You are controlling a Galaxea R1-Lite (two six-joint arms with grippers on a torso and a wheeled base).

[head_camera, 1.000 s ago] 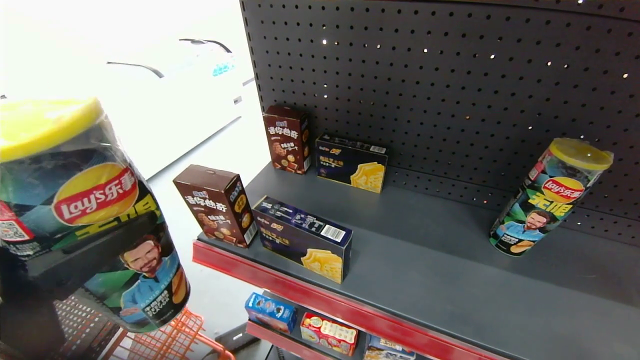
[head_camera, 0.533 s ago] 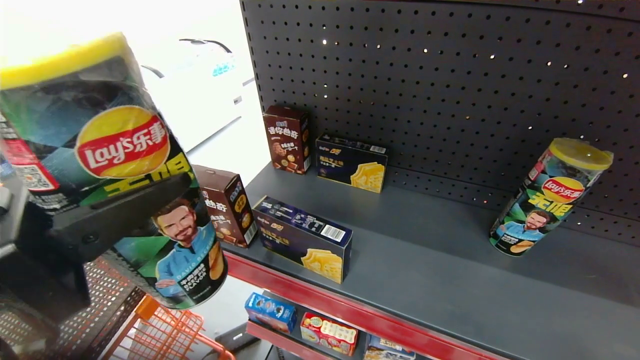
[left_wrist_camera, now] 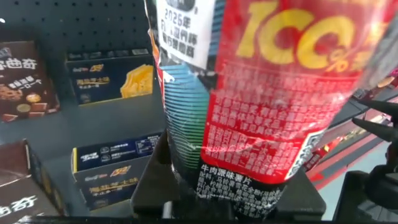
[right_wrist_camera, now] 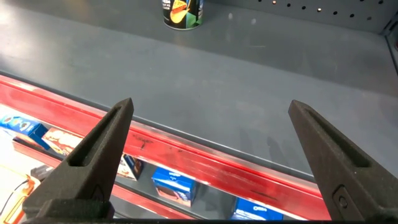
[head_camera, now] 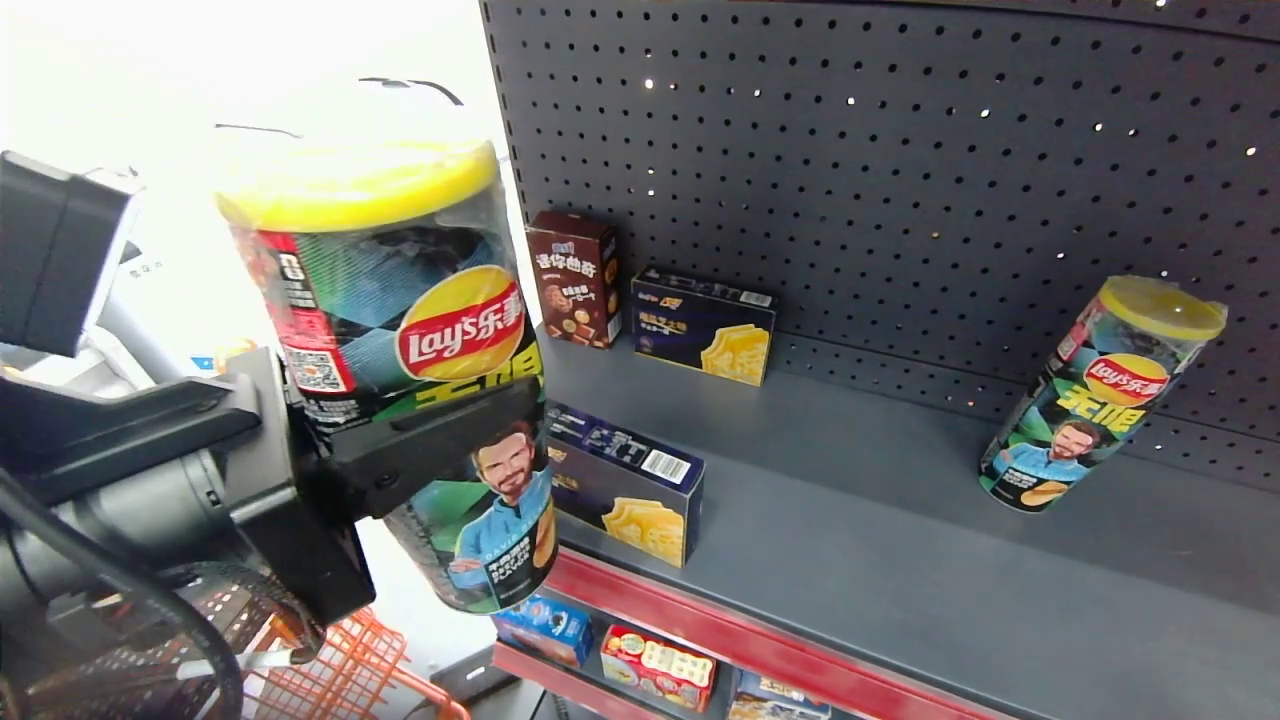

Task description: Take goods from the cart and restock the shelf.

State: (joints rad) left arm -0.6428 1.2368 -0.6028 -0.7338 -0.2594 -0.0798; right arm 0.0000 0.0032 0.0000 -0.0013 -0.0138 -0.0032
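My left gripper [head_camera: 440,420] is shut on a tall chips can [head_camera: 400,330] with a yellow lid, held upright in the air just left of the shelf's front left corner. In the left wrist view the can [left_wrist_camera: 261,93] rises from the gripper [left_wrist_camera: 230,193], with the shelf's boxes behind it. A second chips can [head_camera: 1100,395] stands near the pegboard at the right of the grey shelf [head_camera: 900,540]. My right gripper [right_wrist_camera: 211,109] is open and empty, in front of the shelf's red front edge [right_wrist_camera: 186,149], with that second can [right_wrist_camera: 182,12] far beyond it.
A brown box [head_camera: 575,280] and a dark blue box [head_camera: 705,325] stand at the shelf's back left, another blue box [head_camera: 625,480] at the front. An orange cart [head_camera: 340,670] sits low on the left. Small packs [head_camera: 655,665] line the lower shelf. The shelf's middle is bare.
My left arm has carried the can to the right, toward the shelf. It now covers the front brown box. The things on the shelf have not moved.
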